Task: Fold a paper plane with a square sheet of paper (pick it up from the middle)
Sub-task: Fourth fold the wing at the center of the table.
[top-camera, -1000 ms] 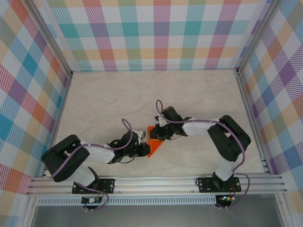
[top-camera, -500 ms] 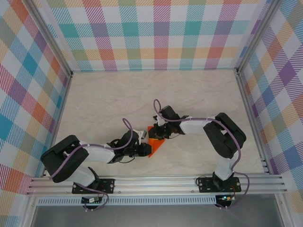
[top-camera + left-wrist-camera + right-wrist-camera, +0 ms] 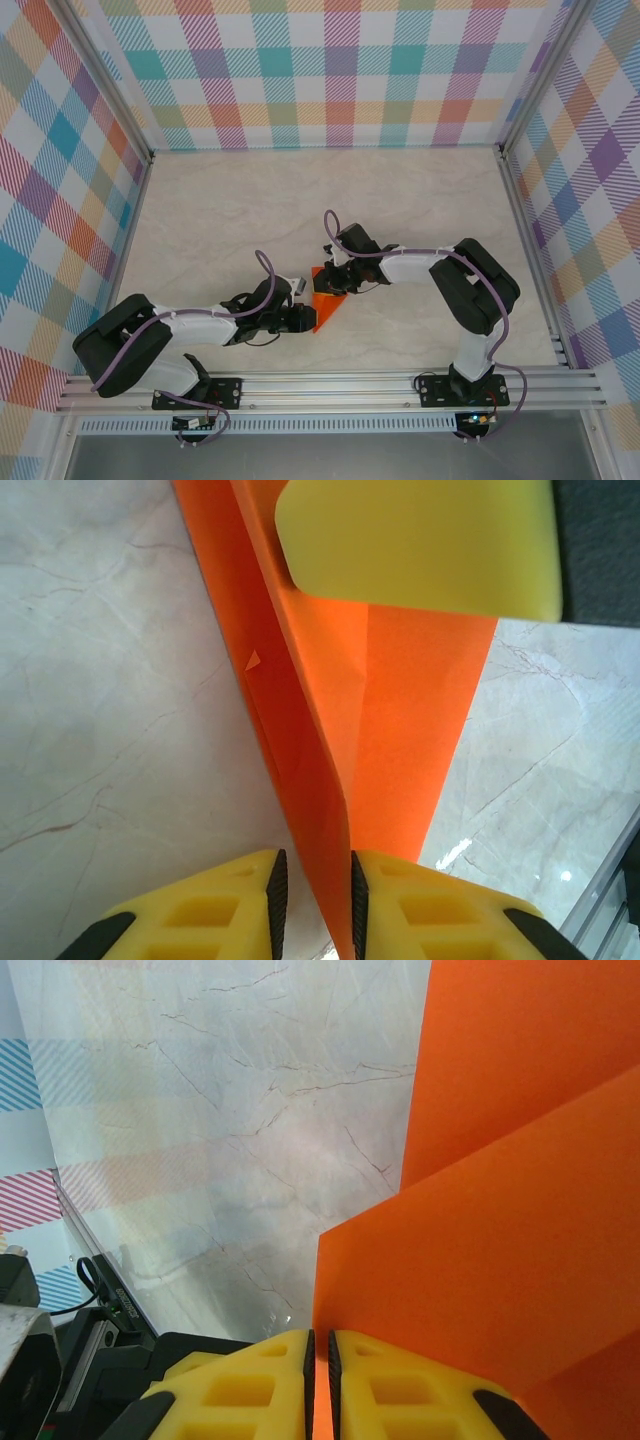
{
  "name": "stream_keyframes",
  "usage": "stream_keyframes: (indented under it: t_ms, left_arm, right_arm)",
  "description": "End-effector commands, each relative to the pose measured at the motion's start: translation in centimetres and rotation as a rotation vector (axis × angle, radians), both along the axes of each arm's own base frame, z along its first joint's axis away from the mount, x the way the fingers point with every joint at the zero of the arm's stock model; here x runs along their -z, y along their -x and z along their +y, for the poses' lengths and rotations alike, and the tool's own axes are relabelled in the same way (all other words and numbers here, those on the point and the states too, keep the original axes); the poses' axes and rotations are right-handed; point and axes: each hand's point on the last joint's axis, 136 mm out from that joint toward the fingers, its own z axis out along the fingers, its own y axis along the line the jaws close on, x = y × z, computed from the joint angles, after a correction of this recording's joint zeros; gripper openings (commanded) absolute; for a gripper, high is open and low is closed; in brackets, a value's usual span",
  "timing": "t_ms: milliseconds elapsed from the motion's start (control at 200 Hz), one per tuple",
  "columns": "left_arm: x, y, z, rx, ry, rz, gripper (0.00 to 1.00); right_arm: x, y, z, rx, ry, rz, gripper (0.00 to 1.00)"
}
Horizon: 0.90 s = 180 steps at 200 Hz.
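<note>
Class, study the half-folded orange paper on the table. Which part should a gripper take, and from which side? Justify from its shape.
On the orange paper, grip the raised centre fold, coming in low from its end, one finger each side. That ridge stands up thin; the flat flaps offer nothing to pinch. The left gripper is part open around it.

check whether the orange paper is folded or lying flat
Folded. The paper shows creases and overlapping layers, with a raised edge between the left gripper's parted fingers and another pinched in the right gripper.
</note>
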Motion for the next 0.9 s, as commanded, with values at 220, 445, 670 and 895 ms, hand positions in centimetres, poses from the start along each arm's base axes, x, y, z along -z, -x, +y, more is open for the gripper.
stream_keyframes:
  t_ms: [220,445,670,895]
  left_arm:
    - [-1.1,-0.4,-1.2,0.011,0.066,0.005,0.24]
    - [-1.6,-0.8,-1.5,0.004,0.084,-0.007,0.24]
    - [-1.5,-0.8,-1.4,-0.005,0.084,-0.010,0.20]
    - [-0.9,-0.4,-1.3,0.001,0.091,0.001,0.11]
  right_arm:
    - [0.2,0.6,0.0,-0.036,0.001,-0.001,0.14]
    - [0.2,0.6,0.0,-0.038,0.001,-0.004,0.14]
    - [0.5,0.6,0.0,-0.037,0.005,0.001,0.14]
    - [0.8,0.8,-0.1,-0.039,0.009,0.009,0.14]
